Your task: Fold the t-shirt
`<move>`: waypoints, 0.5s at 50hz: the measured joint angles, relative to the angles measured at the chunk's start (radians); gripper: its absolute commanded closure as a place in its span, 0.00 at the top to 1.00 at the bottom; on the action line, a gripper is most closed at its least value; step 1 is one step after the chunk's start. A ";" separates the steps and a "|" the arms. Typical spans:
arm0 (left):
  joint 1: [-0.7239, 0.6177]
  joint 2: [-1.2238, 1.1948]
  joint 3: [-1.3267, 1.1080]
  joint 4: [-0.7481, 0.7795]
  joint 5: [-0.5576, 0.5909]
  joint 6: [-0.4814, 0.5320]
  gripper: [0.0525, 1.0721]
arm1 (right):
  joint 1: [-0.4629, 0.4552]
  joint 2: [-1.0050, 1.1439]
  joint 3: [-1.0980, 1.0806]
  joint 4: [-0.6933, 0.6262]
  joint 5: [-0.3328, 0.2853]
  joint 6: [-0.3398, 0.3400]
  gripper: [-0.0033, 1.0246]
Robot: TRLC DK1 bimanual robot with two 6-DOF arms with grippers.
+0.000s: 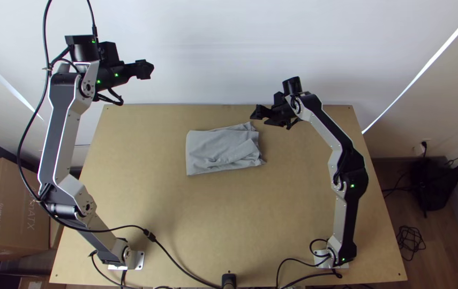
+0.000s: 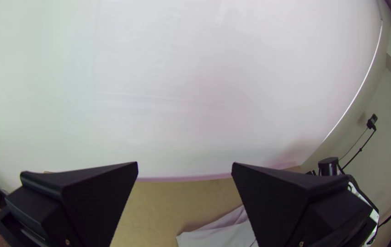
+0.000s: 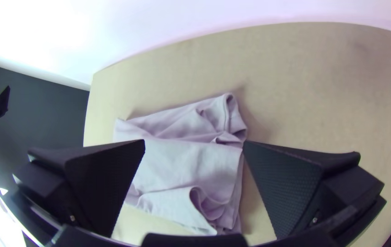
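The grey t-shirt (image 1: 220, 150) lies folded into a rough rectangle on the table's far half, its right end uneven and wrinkled. Up at the far left, beyond the table's back edge, is my left gripper (image 1: 144, 69), well away from the cloth. My right gripper (image 1: 256, 113) is over the table close to the shirt's far right corner. In the left wrist view, the left gripper (image 2: 184, 165) stands open, with part of the shirt (image 2: 220, 231) below. In the right wrist view, the right gripper (image 3: 194, 142) is open, and the shirt (image 3: 181, 160) lies beneath, with loose folds at one end.
Bare wooden table (image 1: 229, 219) surrounds the shirt. A white wall (image 1: 212, 53) rises behind the back edge. Black cables (image 1: 172, 259) run along the near edge between the arm bases. Cardboard boxes (image 1: 12, 208) stand left of the table.
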State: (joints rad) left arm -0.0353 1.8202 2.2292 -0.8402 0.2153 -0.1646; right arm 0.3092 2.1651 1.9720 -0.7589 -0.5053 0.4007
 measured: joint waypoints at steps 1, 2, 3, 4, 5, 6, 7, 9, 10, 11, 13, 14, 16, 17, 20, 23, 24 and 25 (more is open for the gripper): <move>0.000 -0.001 0.000 0.000 0.000 0.000 0.96 | 0.003 -0.007 -0.014 -0.002 -0.004 0.000 0.96; 0.000 -0.002 0.000 0.000 0.000 0.000 0.96 | 0.006 -0.014 -0.026 -0.004 -0.006 0.000 0.96; 0.000 -0.002 0.000 0.000 0.000 0.000 0.96 | 0.010 -0.018 -0.039 -0.006 -0.008 0.000 0.96; 0.000 -0.002 0.000 0.000 0.000 0.000 0.96 | 0.013 -0.020 -0.047 -0.007 -0.009 0.000 0.96; 0.000 -0.002 0.000 0.000 0.000 0.000 0.96 | 0.018 -0.021 -0.060 -0.009 -0.011 0.000 0.96; 0.000 -0.002 0.000 0.000 0.000 0.000 0.96 | 0.022 -0.021 -0.069 -0.010 -0.015 0.000 0.96; 0.000 -0.002 0.000 0.000 0.000 0.000 0.96 | 0.027 -0.021 -0.082 -0.011 -0.018 0.003 0.96; 0.000 -0.002 0.000 0.000 0.000 0.000 0.96 | 0.037 -0.021 -0.103 -0.016 -0.019 0.004 0.96; 0.000 -0.002 0.000 0.000 0.000 0.000 0.96 | 0.043 -0.020 -0.116 -0.021 -0.024 0.006 0.96; 0.000 -0.002 0.000 0.000 0.000 0.000 0.96 | 0.048 -0.020 -0.124 -0.026 -0.028 0.007 0.96; 0.000 -0.002 0.000 0.000 0.000 0.000 0.96 | 0.061 -0.020 -0.142 -0.033 -0.034 0.008 0.96; 0.000 -0.002 0.000 0.000 0.000 0.000 0.96 | 0.067 -0.020 -0.147 -0.035 -0.035 0.010 0.96; 0.000 -0.002 0.000 0.000 0.000 0.000 0.96 | 0.080 -0.020 -0.154 -0.037 -0.038 0.011 0.96; 0.000 -0.002 0.000 0.000 0.000 0.000 0.96 | 0.086 -0.020 -0.156 -0.037 -0.037 0.011 0.96; 0.000 -0.002 0.000 0.000 0.000 0.000 0.96 | 0.104 -0.020 -0.160 -0.037 -0.043 0.011 0.96; 0.002 -0.002 0.000 0.000 0.000 0.000 0.96 | 0.122 -0.020 -0.160 -0.037 -0.045 0.011 0.89; 0.002 -0.002 0.000 0.000 0.000 0.000 0.96 | 0.127 -0.020 -0.161 -0.039 -0.045 0.012 0.87; 0.002 -0.002 0.000 0.000 0.000 0.000 0.96 | 0.132 -0.020 -0.161 -0.043 -0.045 0.014 0.85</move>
State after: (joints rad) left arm -0.0330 1.8183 2.2292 -0.8406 0.2153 -0.1646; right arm 0.4412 2.1448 1.8114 -0.8017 -0.5503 0.4149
